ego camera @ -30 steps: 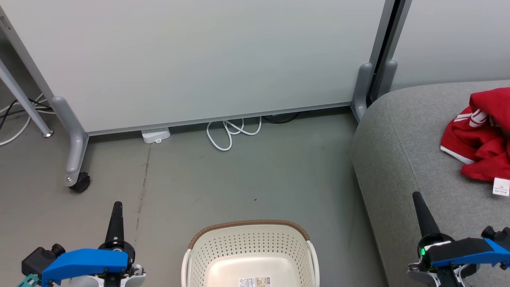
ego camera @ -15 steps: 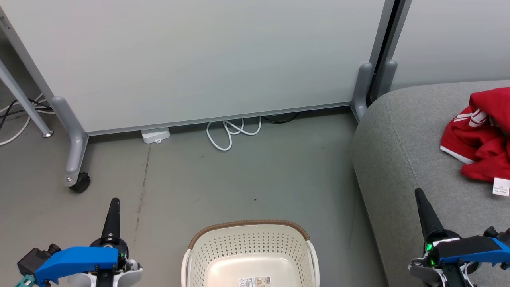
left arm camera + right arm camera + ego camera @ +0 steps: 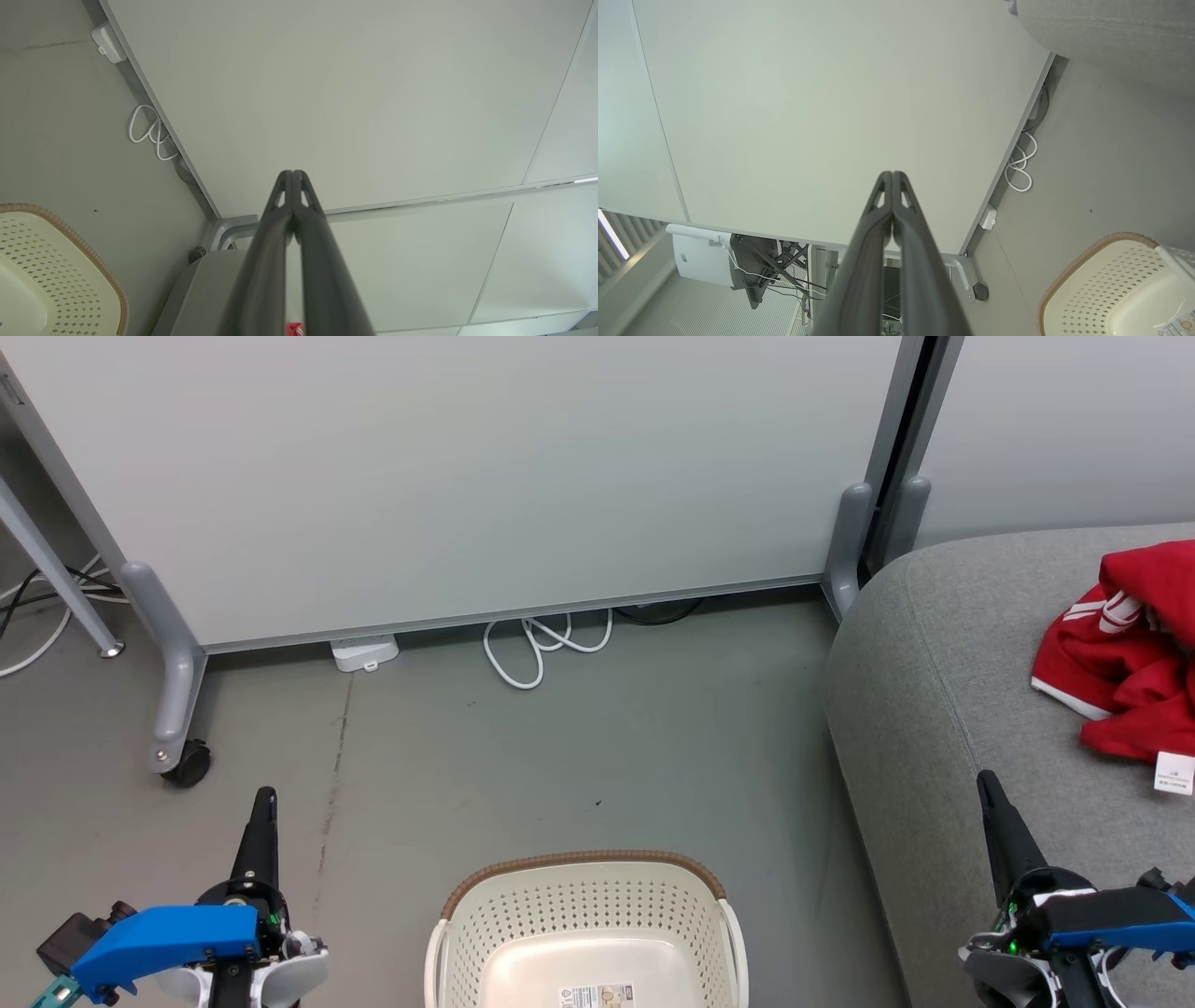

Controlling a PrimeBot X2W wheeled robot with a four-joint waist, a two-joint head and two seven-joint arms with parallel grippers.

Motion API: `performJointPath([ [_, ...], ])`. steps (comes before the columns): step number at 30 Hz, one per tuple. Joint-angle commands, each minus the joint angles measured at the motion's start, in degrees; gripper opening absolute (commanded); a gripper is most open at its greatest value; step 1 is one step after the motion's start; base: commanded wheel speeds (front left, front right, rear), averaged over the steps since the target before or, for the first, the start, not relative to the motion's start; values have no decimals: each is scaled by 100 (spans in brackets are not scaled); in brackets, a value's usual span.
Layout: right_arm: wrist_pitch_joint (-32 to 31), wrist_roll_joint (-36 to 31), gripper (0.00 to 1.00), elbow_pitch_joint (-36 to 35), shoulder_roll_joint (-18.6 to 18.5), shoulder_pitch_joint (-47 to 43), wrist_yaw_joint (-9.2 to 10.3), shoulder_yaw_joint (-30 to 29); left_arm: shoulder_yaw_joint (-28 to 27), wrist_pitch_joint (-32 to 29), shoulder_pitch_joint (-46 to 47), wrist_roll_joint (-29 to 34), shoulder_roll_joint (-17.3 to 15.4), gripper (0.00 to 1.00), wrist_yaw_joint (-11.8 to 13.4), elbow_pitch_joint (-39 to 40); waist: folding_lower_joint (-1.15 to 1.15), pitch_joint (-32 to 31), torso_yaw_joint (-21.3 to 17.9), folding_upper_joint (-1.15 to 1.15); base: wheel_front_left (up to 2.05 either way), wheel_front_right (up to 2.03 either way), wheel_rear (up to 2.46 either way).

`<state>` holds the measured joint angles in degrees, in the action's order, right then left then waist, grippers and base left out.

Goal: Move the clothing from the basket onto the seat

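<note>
The red clothing (image 3: 1125, 653) with white stripes and a small white tag lies crumpled on the grey seat (image 3: 943, 691) at the right edge of the head view. The cream basket (image 3: 585, 933) with a brown rim stands on the floor at bottom centre, its inside bare except for a label; it also shows as the basket (image 3: 51, 275) in the left wrist view and the basket (image 3: 1115, 284) in the right wrist view. My left gripper (image 3: 265, 798) is shut at lower left, over the floor. My right gripper (image 3: 984, 780) is shut above the seat's front edge. Both hold nothing.
A pale partition panel (image 3: 467, 476) on grey wheeled feet (image 3: 177, 709) stands behind the basket. White cable loops (image 3: 546, 649) and a power strip (image 3: 366, 651) lie at its base. Grey floor (image 3: 579, 747) stretches between the panel, the basket and the seat.
Both grippers have moved up very slightly in the head view, the left one a little further left. The clothing, basket and seat stay put.
</note>
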<state>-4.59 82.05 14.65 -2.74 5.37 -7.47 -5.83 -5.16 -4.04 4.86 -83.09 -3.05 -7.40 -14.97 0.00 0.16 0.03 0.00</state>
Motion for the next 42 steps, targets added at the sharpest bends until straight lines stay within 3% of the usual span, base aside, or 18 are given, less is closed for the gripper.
performJointPath([
  [1,-30,109,0,-46,-22,101,-4,-13,-43,-48,101,-79,-4,0,-13,49,0,0,0,0,0,0,0],
  [24,-213,1068,0,-74,-24,121,-4,-82,-162,-279,175,-955,22,0,-16,109,0,2,-3,0,0,0,0],
  [42,-212,1044,0,-73,-24,120,-4,-79,-159,-278,165,-933,21,0,-16,106,0,2,-3,0,0,0,0],
])
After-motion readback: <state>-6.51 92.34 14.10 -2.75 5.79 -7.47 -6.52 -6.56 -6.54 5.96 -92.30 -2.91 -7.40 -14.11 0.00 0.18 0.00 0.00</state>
